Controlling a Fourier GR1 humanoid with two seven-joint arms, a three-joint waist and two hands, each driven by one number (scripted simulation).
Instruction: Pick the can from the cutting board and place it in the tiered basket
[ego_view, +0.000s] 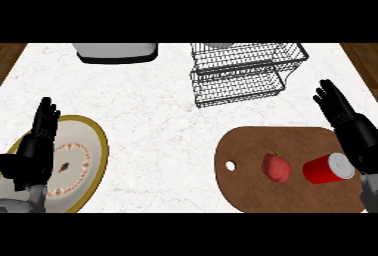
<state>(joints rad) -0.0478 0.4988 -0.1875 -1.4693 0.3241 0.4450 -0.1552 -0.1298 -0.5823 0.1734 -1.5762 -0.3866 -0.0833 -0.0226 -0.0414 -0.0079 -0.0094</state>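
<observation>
The tiered basket (240, 75) and a grey container (118, 52) are cut off at the top; the left hand (31, 152) covers part of the plate (94, 150).

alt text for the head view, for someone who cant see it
A red can sits on a brown cutting board at lower right beside a red pepper, with the open right hand close by. A wire tiered basket stands at the counter's far side; the open left hand shows over a gold-rimmed plate at left.

We see a red cylindrical can (328, 169) standing upright on the brown wooden cutting board (247, 189) beside a dark-red stemmed fruit (277, 168), our black right hand (347, 124) open just beside it, the wire tiered basket (240, 75) beyond.
</observation>
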